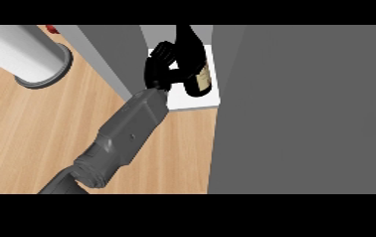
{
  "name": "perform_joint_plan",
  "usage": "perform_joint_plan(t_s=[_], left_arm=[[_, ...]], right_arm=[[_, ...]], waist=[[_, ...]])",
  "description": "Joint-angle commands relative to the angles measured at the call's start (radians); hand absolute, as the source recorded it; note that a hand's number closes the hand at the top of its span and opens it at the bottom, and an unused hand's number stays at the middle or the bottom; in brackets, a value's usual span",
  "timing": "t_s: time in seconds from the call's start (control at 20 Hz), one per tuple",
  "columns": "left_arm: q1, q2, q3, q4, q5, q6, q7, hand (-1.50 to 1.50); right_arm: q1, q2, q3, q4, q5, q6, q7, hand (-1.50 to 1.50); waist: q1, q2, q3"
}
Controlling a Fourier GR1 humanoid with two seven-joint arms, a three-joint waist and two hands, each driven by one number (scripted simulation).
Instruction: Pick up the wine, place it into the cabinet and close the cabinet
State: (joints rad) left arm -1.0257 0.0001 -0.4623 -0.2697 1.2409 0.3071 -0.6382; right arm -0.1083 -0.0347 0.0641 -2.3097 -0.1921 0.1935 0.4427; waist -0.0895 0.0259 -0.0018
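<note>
The wine bottle (192, 57) is dark with a tan label and stands on the white cabinet shelf (197, 101) in the opening at the top middle. Its neck points toward the top of the view. My left hand (157, 66) reaches in from the lower left on a grey forearm and lies against the bottle's left side. Fingers curl round the bottle up high and the thumb touches it lower down. The bottle's base appears to rest on the shelf. My right hand does not show.
A large grey panel (294, 106), apparently the open cabinet door, fills the right half. A grey cabinet wall (110, 57) borders the opening's left side. A white cylinder on a grey base (33, 57) stands on the wooden counter (44, 131) at upper left, a small red object (51, 29) behind it.
</note>
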Motion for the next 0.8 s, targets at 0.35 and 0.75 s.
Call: perform_joint_plan(t_s=[0.35,0.75], left_arm=[[0.103,0.0,-0.136,-0.095,0.072,0.02,-0.047,1.5],[0.066,0.0,-0.143,-0.131,0.183,0.078,-0.097,1.5]], right_arm=[[0.008,0.009,0.048,-0.027,0.005,0.004,0.012,-1.5],[-0.038,0.009,0.019,0.007,-0.028,0.0,0.011,-1.5]], waist=[[-0.048,0.003,0.0],[-0.06,0.007,-0.001]])
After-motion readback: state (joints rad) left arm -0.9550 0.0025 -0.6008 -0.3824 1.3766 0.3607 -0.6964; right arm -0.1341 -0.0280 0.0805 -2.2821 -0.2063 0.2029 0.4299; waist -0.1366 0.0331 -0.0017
